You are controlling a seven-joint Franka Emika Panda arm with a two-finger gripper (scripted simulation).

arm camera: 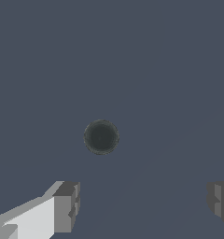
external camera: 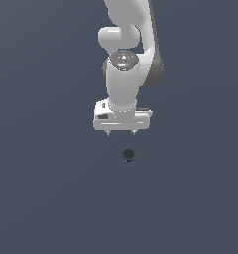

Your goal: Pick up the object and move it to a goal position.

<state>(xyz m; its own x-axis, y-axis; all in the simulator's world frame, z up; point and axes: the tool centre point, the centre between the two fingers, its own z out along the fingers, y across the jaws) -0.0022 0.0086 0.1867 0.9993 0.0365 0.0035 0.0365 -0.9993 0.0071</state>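
One object (external camera: 128, 154), a dark round blob; no long axis or heading discernible; it lies clear of the gripper (external camera: 121, 132), just below its fingertips in the exterior view; one gripper, two fingers (arm camera: 66, 207) spread wide apart, holding nothing; plain grey-blue ground (external camera: 41, 198) throughout.

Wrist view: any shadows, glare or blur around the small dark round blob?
Wrist view: flat, even light, no cast shadow or glare; the small dark round blob has a soft edge. Exterior view: the same blob is tiny and fuzzy, while the white gripper shows smooth shading.
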